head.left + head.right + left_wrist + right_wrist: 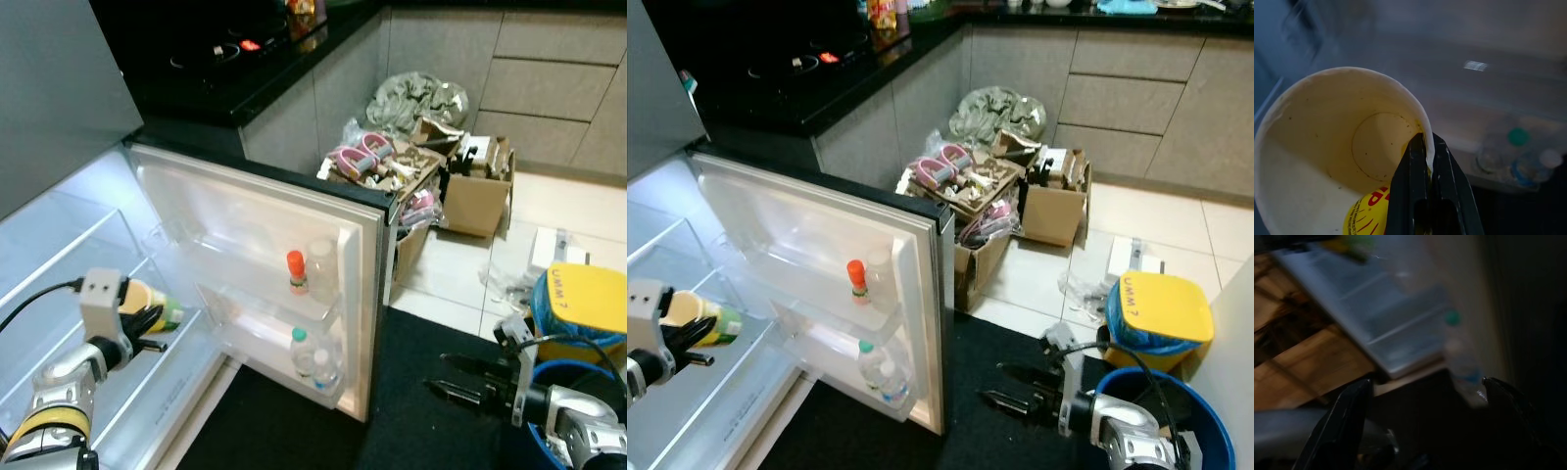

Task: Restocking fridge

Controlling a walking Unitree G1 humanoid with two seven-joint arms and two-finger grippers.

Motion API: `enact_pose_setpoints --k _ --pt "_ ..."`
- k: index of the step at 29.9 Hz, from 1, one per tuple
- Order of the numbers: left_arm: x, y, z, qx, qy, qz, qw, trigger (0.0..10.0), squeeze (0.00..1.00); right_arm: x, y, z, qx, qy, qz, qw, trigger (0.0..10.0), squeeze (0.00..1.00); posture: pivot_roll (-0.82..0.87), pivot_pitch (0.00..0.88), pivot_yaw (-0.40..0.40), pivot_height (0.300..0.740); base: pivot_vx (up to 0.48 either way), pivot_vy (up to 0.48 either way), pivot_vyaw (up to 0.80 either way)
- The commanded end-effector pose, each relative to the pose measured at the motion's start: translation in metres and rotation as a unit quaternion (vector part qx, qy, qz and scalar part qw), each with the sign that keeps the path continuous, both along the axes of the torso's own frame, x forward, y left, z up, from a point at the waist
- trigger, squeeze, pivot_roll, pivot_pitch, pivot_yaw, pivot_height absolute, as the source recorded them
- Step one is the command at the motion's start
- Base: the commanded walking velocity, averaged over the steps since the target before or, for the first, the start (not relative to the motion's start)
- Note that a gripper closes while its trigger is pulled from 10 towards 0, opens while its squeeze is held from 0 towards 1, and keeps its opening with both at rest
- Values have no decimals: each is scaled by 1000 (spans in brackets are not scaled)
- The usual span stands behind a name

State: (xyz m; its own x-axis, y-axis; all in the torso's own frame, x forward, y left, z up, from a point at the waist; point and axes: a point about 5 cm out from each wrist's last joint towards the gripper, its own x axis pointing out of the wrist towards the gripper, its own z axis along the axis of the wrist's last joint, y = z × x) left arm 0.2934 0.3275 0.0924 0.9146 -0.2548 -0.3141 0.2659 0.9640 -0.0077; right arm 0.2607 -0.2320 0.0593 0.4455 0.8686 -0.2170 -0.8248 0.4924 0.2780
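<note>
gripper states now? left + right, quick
Left end effector: closed on the cup rim, at the fridge.
Right end effector: open, empty, over the black mat.

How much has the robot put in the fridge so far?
Some is done: the open fridge door already holds an orange-capped bottle and some water bottles. Right now the left hand pinches the rim of a cream cup by the fridge shelves. The right hand is open and empty, so more fetching probably remains.

Bare fridge shelves [69, 255] lie open to reach; door [255, 235] bins (bottles [315, 360] inside) stand beside; cardboard boxes [470, 191] crowd the floor.
</note>
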Motion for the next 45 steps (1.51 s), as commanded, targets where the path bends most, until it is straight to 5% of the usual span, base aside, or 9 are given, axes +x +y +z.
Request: enact_pose_setpoints --k 1,5,12,19,23,33,45 --pt "-1 14 15 27 -7 0 1000 10000 0 -1 1 6 11 -7 17 1000 10000 0 -14 34 80 740 0 0 0" --pt "9 10 34 46 -30 -28 998 10000 0 -7 8 34 -12 -39 108 993 10000 0 -15 36 82 740 0 0 0" --pt "17 1 44 51 -44 -51 996 10000 0 -12 18 51 -44 -43 156 986 10000 0 -14 37 77 740 0 0 0" --pt "27 -27 44 44 -55 -107 992 10000 0 -19 26 55 -54 -22 163 985 10000 0 -12 40 79 740 0 0 0" --pt "35 -46 58 40 -74 -161 983 10000 0 -21 33 56 -59 -19 179 982 10000 0 -19 43 78 740 0 0 0" --pt "55 -78 104 126 -88 -291 944 10000 0 -23 47 53 -66 -11 183 981 10000 0 -22 64 90 740 0 0 0" --pt "68 -97 96 204 -31 -343 916 10000 0 -28 53 55 -66 -10 182 981 10000 0 -43 110 104 740 0 0 0"
